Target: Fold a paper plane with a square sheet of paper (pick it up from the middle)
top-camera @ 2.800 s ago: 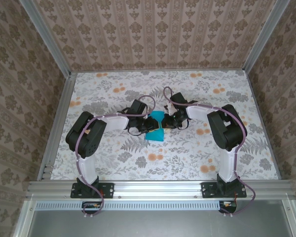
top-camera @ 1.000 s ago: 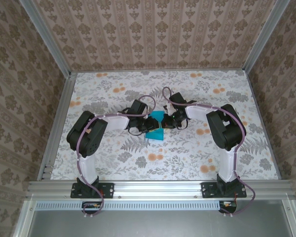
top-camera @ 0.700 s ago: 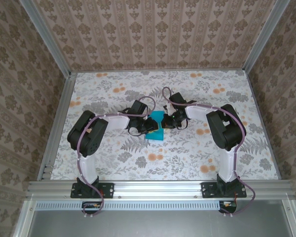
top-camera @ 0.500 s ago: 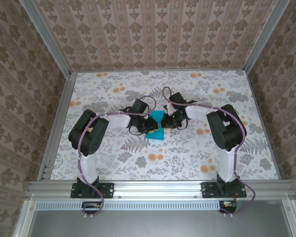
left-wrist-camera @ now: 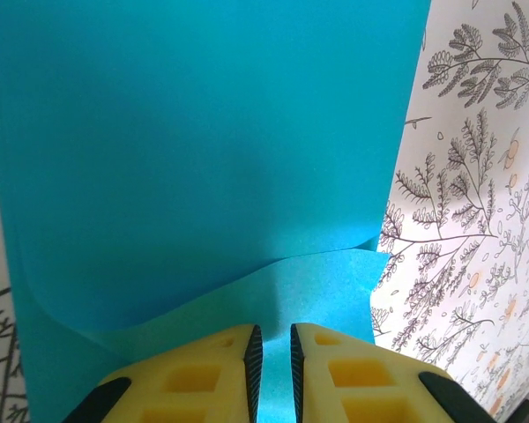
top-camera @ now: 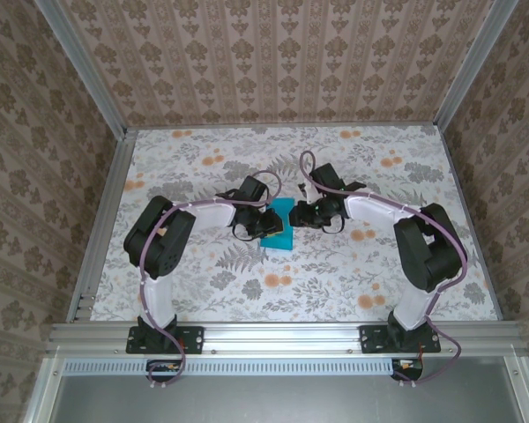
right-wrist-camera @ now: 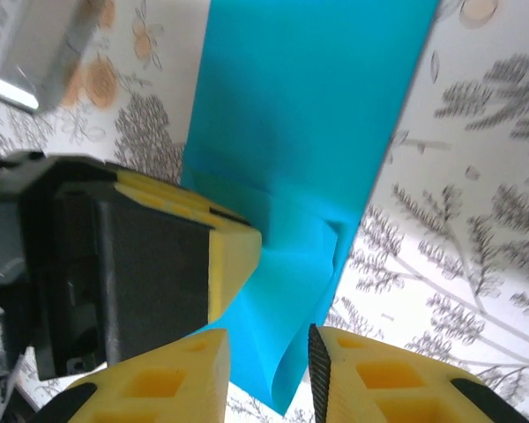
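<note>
1. Near edge of worktop: both arms reach inward, and their wrists meet over the middle.
2. Left pincer: narrow. The yellow fingers stand almost together and turquoise fills the slit. Judged to be pinching the middle of the paper.
3. Right pincer: jaws partway apart. A loose paper edge hangs in the gap. It looks unclamped, though I cannot tell whether it brushes either pad. The left pincer sits just beside it, on the same fold.
4. Paper: mid-worktop, between the two pincers. A lighter flap curls up near the left fingers. The crease is soft and rounded, not pressed. Beyond the flap the main panel spreads smooth. No dart shape yet, so I judge this an early fold.
5. Risk: there is one firm hold only. With the right jaws apart, the curled flap could spring back and lose the fold line.
6. Risk: if the right pincer closes where it stands, it may catch a single layer or a skewed edge. That would set the crease off-centre.
7. Risk: the sheet is thin. If the arms pull apart or twist while the left one pinches, the paper could tear or crumple at the grip.
8. Risk: the pincers are crowded close, so a small sideways move could knock finger against finger and drag the paper across the worktop.
</note>
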